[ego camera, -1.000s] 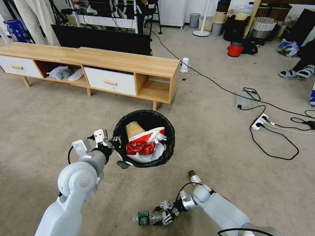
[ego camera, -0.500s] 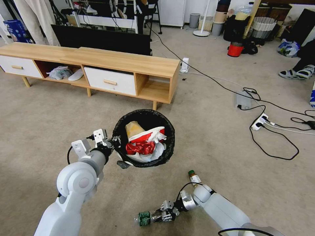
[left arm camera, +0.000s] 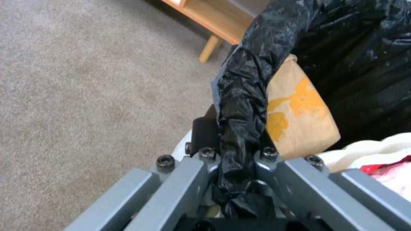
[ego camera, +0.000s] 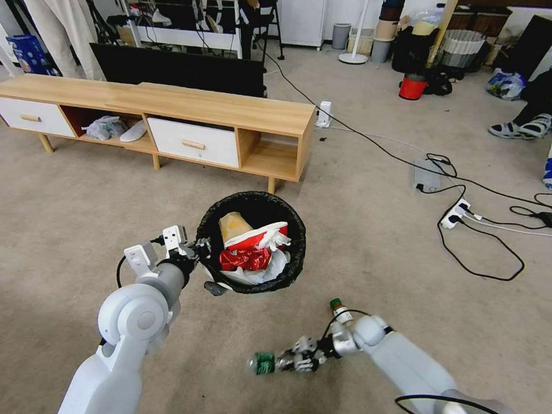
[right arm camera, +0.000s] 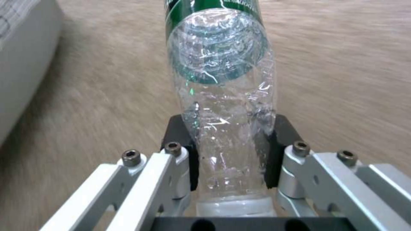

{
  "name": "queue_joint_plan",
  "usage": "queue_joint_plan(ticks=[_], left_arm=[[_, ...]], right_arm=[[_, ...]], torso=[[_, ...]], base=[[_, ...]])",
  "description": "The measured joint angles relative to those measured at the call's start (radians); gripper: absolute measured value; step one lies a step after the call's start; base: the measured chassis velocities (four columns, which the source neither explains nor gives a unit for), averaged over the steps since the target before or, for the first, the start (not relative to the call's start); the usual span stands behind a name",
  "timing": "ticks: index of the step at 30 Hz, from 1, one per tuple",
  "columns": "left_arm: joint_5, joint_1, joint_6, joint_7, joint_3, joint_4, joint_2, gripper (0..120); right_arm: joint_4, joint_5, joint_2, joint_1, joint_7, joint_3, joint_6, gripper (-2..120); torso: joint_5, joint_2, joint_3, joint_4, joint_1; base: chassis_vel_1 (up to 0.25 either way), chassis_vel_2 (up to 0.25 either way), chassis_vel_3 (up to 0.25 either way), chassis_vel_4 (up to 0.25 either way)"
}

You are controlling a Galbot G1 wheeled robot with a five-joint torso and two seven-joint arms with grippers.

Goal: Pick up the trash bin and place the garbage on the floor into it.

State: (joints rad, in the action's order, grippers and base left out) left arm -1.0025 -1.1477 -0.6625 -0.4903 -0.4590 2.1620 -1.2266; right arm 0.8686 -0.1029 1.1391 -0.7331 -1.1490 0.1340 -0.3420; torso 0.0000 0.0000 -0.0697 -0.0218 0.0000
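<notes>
Between left gripper point(left arm camera: 233, 160) fingers: bag-lined rim of bin point(ego camera: 294, 259), clamped tight; bin hangs clear of floor point(ego camera: 374, 241). Inside bin: carton point(ego camera: 256, 236), crushed can point(ego camera: 244, 259), tissue point(ego camera: 270, 270), cardboard point(left arm camera: 295, 112) just past fingers. Right gripper point(right arm camera: 231, 150) fingers closed on clear bottle point(right arm camera: 224, 96), body squeezed between pads, green-label end beyond fingertips, low over carpet. Second bottle point(ego camera: 340, 310) on floor beside right forearm. Judgement: most litter in; held bottle and floor bottle left.
</notes>
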Motion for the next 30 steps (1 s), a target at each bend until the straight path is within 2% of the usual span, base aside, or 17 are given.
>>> queue_joint_plan(ticks=[1,2,6,10,21,24,30], left_arm=[[-0.003,0.003,0.0,-0.001,0.0,0.0,0.0,3],[-0.003,0.003,0.0,-0.001,0.0,0.0,0.0,3],[-0.007,0.008,-0.001,-0.004,0.001,-0.002,0.003,3],[-0.008,0.003,-0.001,-0.005,0.001,0.001,0.004,3],[-0.011,-0.007,-0.003,-0.006,-0.001,0.011,0.016,3],[-0.013,-0.007,-0.005,-0.009,0.003,0.011,0.018,3],[-0.02,-0.007,-0.007,-0.017,0.007,0.011,0.022,3]], right_arm=[[0.029,-0.01,-0.038,-0.006,0.0,-0.032,0.004,25],[0.029,-0.01,-0.038,-0.006,0.0,-0.032,0.004,25],[0.106,-0.033,-0.128,-0.037,-0.001,-0.157,0.013,25],[0.157,-0.056,-0.169,-0.069,-0.007,-0.267,0.02,25],[0.254,-0.118,-0.196,-0.112,-0.008,-0.466,0.04,25],[0.362,-0.187,-0.212,-0.126,-0.003,-0.581,0.07,25],[0.464,-0.246,-0.224,-0.135,-0.002,-0.641,0.1,25]], torso=[[0.0,0.0,0.0,-0.0001,0.0],[0.0,0.0,0.0,-0.0001,0.0],[0.0002,0.0,0.0,0.0,0.0],[0.0,0.0,0.0,0.0001,0.0],[0.0,0.0,0.0,0.0001,0.0],[-0.0002,0.0,0.0,-0.0001,0.0],[0.0,0.0,0.0,0.0,0.0]], base=[[0.0,0.0,0.0,0.0],[0.0,0.0,0.0,0.0],[0.0,0.0,0.0,0.0],[0.0,0.0,0.0,0.0],[0.0,0.0,0.0,0.0],[0.0,0.0,0.0,0.0],[0.0,0.0,0.0,0.0]])
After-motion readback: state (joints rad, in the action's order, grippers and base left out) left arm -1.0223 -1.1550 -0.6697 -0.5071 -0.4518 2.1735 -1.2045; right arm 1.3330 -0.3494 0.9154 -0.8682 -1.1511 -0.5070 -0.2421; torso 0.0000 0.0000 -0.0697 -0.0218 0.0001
